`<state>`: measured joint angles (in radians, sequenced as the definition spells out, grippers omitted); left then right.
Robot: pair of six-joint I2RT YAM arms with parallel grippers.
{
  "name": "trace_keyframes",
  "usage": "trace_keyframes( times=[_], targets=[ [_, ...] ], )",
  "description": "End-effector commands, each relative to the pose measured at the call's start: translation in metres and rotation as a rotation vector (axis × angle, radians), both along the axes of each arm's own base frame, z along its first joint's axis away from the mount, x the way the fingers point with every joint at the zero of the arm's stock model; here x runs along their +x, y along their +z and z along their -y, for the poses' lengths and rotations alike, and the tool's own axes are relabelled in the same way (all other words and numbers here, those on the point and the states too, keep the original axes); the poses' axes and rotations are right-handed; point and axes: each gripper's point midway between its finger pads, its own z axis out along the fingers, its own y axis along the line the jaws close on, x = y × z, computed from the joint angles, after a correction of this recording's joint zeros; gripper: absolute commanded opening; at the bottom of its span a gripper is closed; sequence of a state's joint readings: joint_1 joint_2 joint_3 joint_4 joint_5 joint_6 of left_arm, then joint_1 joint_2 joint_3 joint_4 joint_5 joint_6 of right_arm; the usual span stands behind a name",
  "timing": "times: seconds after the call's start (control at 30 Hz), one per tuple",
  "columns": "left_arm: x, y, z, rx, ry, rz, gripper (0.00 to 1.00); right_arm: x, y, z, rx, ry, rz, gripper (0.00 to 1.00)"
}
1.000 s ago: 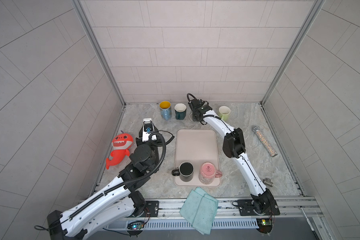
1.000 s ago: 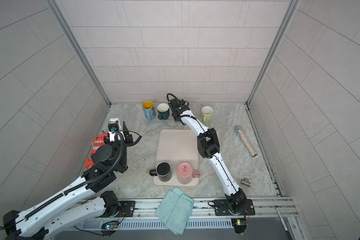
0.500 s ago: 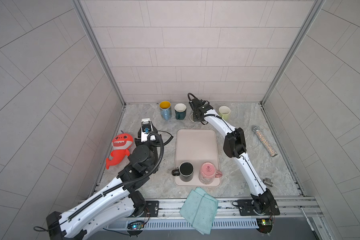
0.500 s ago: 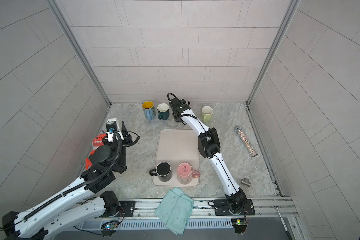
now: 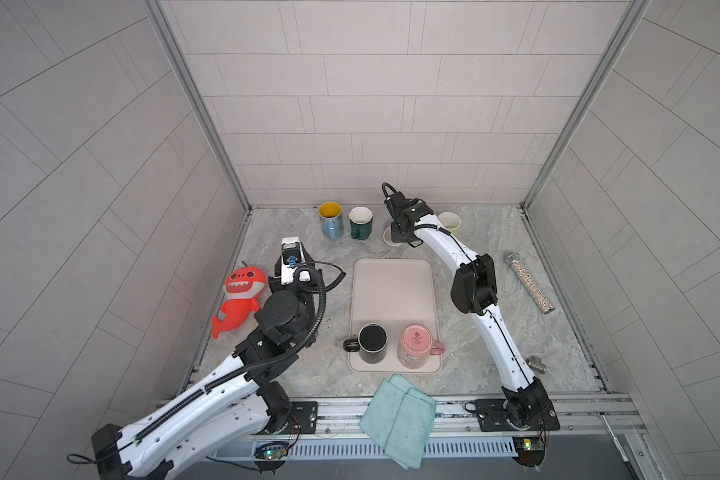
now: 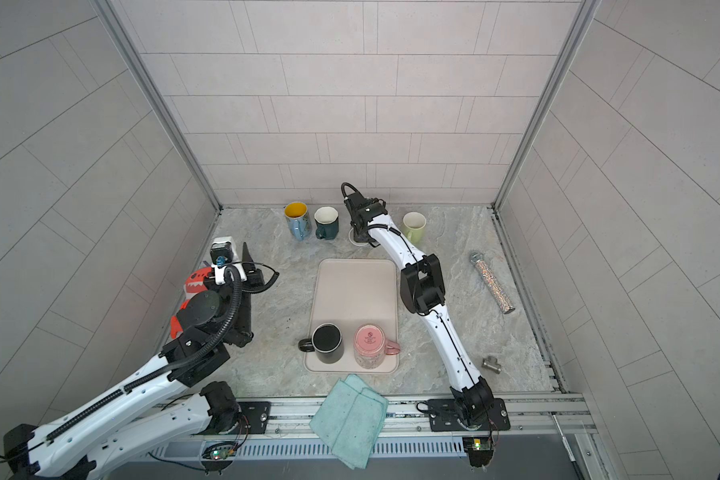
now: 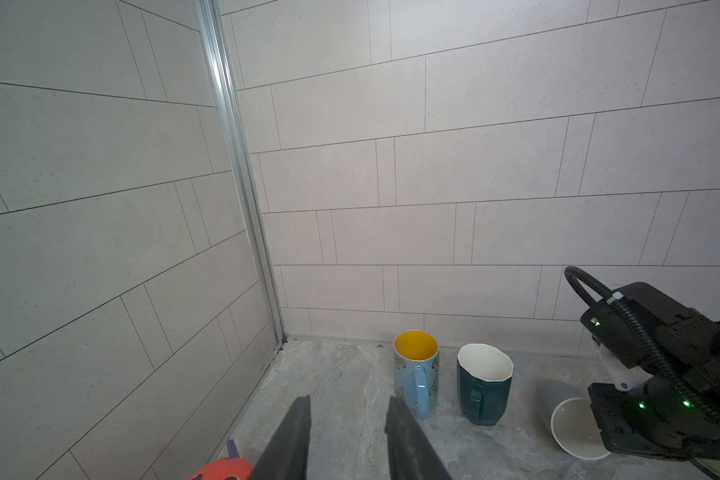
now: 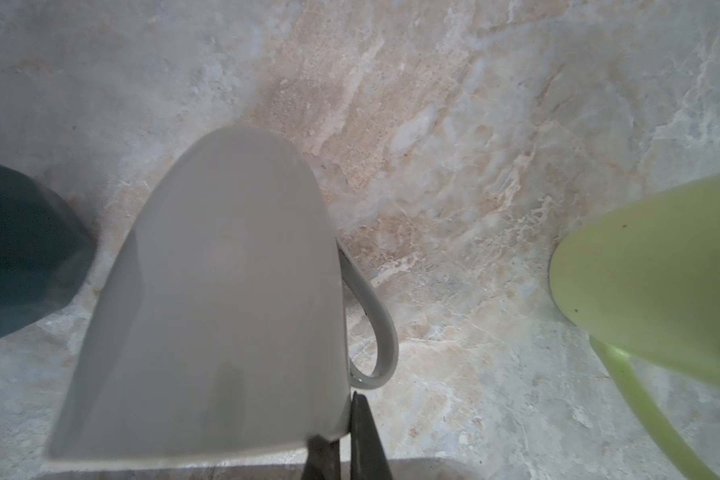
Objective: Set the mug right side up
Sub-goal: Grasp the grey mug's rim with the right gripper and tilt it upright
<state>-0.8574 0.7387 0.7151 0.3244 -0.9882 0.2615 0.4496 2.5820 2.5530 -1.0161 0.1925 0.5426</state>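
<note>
Right gripper (image 8: 341, 432) is clamping the tilted grey mug (image 8: 225, 291) by its rim, beside the handle (image 8: 381, 332) — likely stiff, slick, breakable.

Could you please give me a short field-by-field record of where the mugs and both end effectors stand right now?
right end effector: shut on the rim of the grey mug
grey mug: tilted, not yet upright, between the teal mug and the green mug
left end effector: open, empty, beside the shark toy
tray: black mug upright, pink mug upside down
blue mug: upright, beside the teal mug
</note>
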Motion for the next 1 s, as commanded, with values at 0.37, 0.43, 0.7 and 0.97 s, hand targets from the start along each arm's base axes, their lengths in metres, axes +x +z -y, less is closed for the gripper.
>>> trace_keyframes(
  times=[0.37, 0.43, 0.7, 0.97],
  targets=[
    [-0.007, 0.012, -0.009, -0.051, 0.003, 0.038, 0.35, -0.020, 0.045, 0.019, 0.019, 0.013, -0.042, 0.00],
    [-0.007, 0.012, -0.009, -0.051, 0.003, 0.038, 0.35, -0.022, 0.045, 0.020, 0.032, 0.015, -0.054, 0.00],
    [-0.008, 0.013, -0.011, -0.057, 0.006, 0.044, 0.35, -0.029, 0.056, 0.025, 0.044, 0.022, -0.074, 0.00],
    [-0.008, 0.012, -0.011, -0.059, 0.006, 0.045, 0.35, -0.035, 0.060, 0.028, 0.071, 0.018, -0.101, 0.00]
  ],
)
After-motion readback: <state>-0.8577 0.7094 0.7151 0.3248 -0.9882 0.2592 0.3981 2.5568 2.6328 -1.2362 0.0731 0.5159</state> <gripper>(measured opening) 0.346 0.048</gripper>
